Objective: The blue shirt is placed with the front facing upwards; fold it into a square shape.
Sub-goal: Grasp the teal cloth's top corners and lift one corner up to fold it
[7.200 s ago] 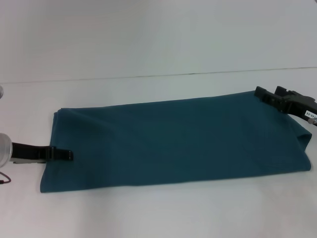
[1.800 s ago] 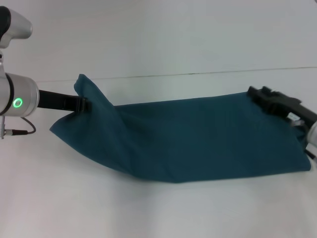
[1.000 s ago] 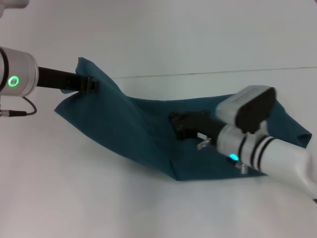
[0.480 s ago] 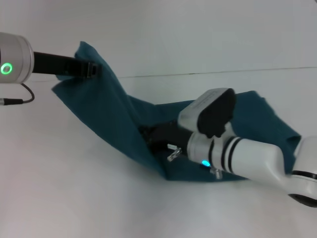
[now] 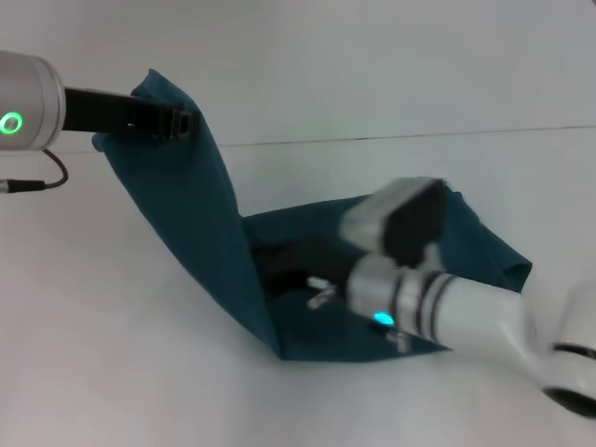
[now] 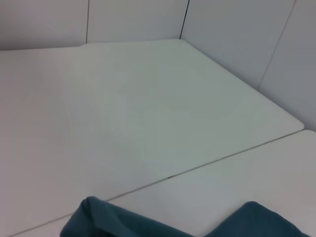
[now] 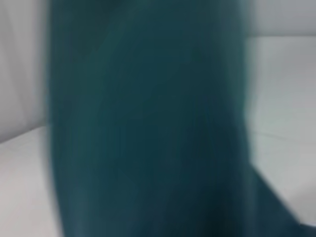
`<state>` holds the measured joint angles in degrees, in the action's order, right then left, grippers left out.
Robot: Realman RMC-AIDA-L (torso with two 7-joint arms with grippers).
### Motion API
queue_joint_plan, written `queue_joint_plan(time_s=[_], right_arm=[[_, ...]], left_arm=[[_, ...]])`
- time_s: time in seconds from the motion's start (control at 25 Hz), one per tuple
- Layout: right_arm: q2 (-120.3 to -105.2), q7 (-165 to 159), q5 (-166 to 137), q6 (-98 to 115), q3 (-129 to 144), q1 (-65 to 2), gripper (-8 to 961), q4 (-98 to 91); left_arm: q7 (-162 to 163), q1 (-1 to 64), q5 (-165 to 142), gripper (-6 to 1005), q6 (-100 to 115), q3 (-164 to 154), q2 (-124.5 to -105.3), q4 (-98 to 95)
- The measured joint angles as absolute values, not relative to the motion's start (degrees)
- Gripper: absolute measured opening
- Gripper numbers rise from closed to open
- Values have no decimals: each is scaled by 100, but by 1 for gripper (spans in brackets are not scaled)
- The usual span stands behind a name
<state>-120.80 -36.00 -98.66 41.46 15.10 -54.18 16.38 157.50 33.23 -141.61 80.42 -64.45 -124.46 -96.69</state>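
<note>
The left gripper (image 5: 182, 123) has its fingers clenched on the blue shirt (image 5: 214, 251), one end lifted, the rest on the surface (image 5: 140, 372). I cannot tell the right gripper's hold. A slip could collapse the fold crooked

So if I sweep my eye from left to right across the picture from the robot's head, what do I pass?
The left arm's silver wrist with its green light → the left gripper pinching a raised corner of the blue shirt → the right gripper low on the cloth → the right arm's white forearm.
</note>
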Motion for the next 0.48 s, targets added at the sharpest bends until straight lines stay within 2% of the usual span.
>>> queue_joint_plan(time_s=[0.2,0.48], right_arm=[[-12041,-3633,-9874,4948,790,-4577,40,1344],[-12091,-3635,-10270,4574,765,-4782,39,1510]], left_arm=[[15744,3294,-14105,63,8083,-6444,-12442,-9806],[15740,3295,-14055,63,8123,-6443,-12436,-9960]])
